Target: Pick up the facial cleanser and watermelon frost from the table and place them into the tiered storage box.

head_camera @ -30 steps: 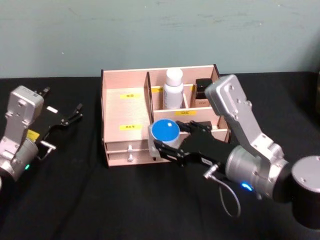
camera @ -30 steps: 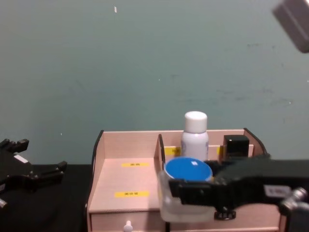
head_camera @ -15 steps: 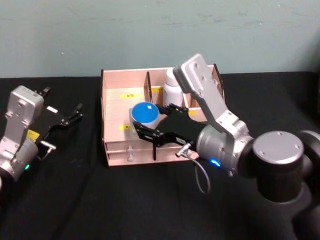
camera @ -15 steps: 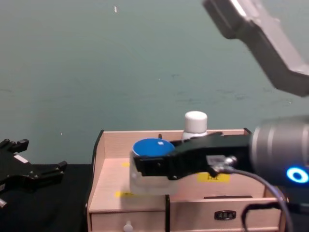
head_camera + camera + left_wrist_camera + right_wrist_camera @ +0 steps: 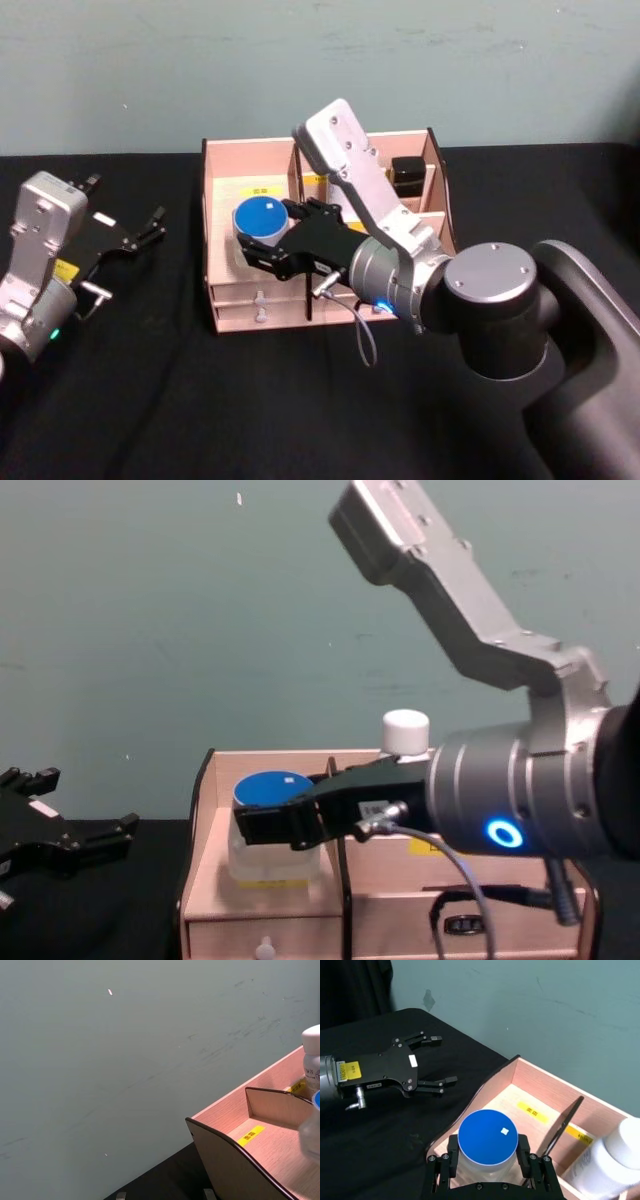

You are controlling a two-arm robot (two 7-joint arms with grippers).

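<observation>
Looking at the head view, the right gripper (image 5: 262, 245) is clamped on a blue-lidded jar (image 5: 259, 222), upright, mid-frame over the left compartment of the tiered storage box (image 5: 222, 215). Left gripper (image 5: 140, 234) sits parked at the left edge, fingers spread.

Left wrist view: box's curved side wall at lower right; the jar's cut off at the right edge.

Right wrist view: jar (image 5: 488, 1143) at bottom centre between both fingers, compartment floor beyond it.

Chest view: jar (image 5: 268, 825) lower centre-left, base in view just above the yellow label, so I'd guess it's not seated yet.
</observation>
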